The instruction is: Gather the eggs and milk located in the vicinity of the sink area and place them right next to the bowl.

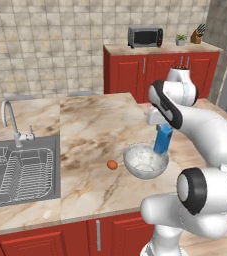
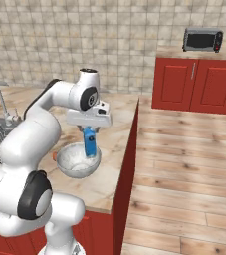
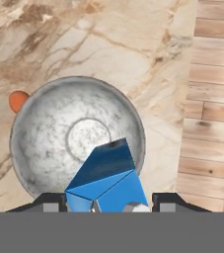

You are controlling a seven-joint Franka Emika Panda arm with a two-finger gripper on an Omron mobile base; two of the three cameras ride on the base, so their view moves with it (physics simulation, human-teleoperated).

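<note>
The two-finger claw (image 2: pixel 88 130) is gripping the small blue milk carton (image 1: pixel 163 139) by its upper end, its jaws closed on the carton's sides, and is carrying it clear of the marbled beige worktop (image 1: pixel 95 130). In the hand view the carton (image 3: pixel 107 178) is hanging over the near rim of the wide speckled grey-white bowl (image 3: pixel 77 136), so it is overlapping the bowl instead of standing beside it.

The small brown-orange egg (image 1: pixel 112 164) is lying on the worktop just beside the bowl's rim, on the side facing the grey steel sink (image 1: pixel 20 172) (that part of the task looks finished).

Procedure for the step in hand, judged from the present layout:

1. Shift the carton sideways until its base is fully off the bowl's rim and is over bare worktop.
2. Choose the side away from the egg, towards the worktop's edge above the wooden plank floor (image 3: pixel 214 99). The strip there appears narrow, so keep the carton close to the bowl.
3. Lower it upright until the base is resting flat before parting the jaws.

Risk: a tilted or early release may tip the carton into the bowl.
</note>
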